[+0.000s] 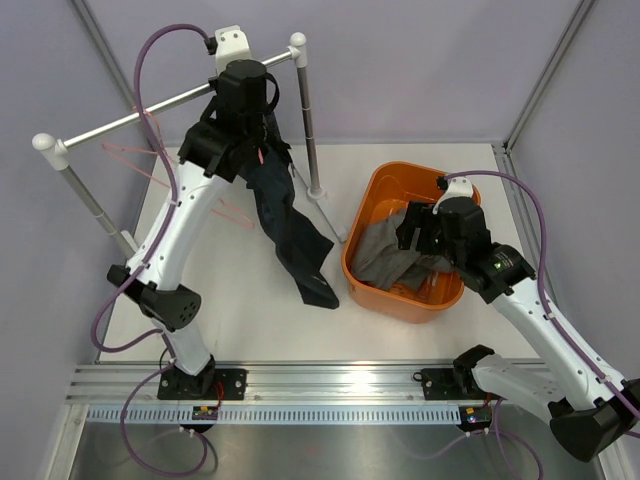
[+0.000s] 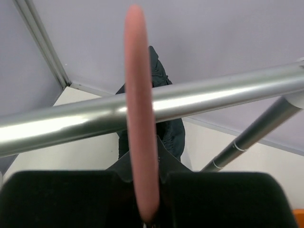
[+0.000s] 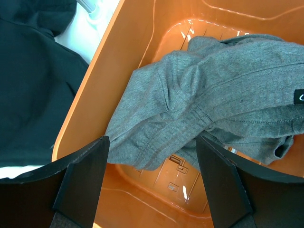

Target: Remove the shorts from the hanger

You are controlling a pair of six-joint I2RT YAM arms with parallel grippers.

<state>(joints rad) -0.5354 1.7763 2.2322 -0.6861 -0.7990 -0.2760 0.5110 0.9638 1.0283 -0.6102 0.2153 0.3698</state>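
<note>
The left gripper (image 2: 147,185) is raised at the silver metal rail (image 2: 213,92) of the clothes rack. Its two black fingers are closed narrowly on the hook of the thin pink hanger (image 2: 138,71), which fills the gap between them. The hook loops up and over the rail, which crosses the left wrist view at a slant.

Directly behind and below the hook hang the dark navy shorts (image 1: 285,215). Their bunched top is just beneath the gripper and their lower end lies on the white table (image 1: 230,310), beside the rack's right-hand post (image 1: 308,120). How the cloth is fastened to the hanger cannot be told.

The right gripper (image 3: 152,142) hangs over the orange plastic tub (image 3: 128,42) with its fingers spread wide and nothing between them. Just under the fingertips, inside the tub, are the mid-grey shorts (image 3: 213,90). They lie crumpled in folds across the middle of the tub, with a small black label (image 3: 298,97) at one edge. The tub's bare orange floor shows below the cloth, nearest the gripper. Nothing else is in it.

From above, the tub stands on the table to the right of the rack. The navy cloth ends just beside the tub's left wall, outside it.
</note>
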